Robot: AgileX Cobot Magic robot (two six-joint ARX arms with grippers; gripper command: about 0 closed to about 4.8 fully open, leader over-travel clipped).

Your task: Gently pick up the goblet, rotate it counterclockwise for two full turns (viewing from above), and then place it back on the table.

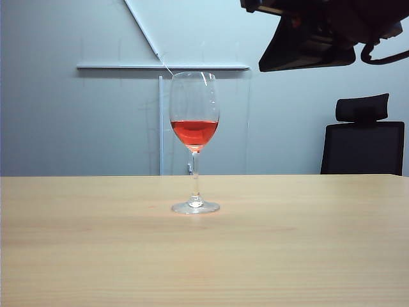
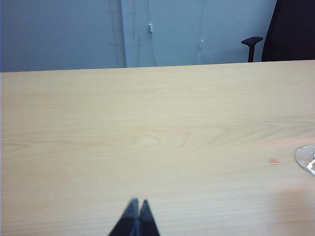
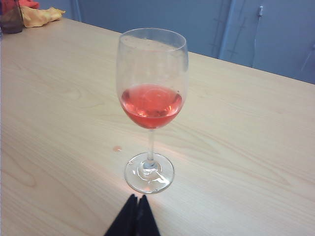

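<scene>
Right gripper is closed, fingertips pressed together with nothing between them. From its own wrist camera it sits above the table, tips just short of the goblet's foot, not touching it. In the exterior view only the dark underside of that arm shows, high and to the right of the goblet, well clear of the rim.

Left gripper is also closed and empty, low over bare wood, well away from the goblet. Its wrist camera catches only a sliver of the round foot at the frame edge.

Goblet stands upright on the table, roughly mid-width, closer to the far edge than the near one. Foot flat on the wood. Red liquid fills the bottom part of the bowl, level surface. Nothing touches the glass.

Small pinkish spot on the wood just beside the foot; the same mark shows in the left wrist view next to the foot sliver. Can't tell whether it's a drip or a stain.

Behind the goblet, past the far table edge: grey wall, and a black office chair off to the right. Far from the goblet, at a table corner in the right wrist view: a crumpled yellow cloth and a dark container, too cropped to identify.
</scene>
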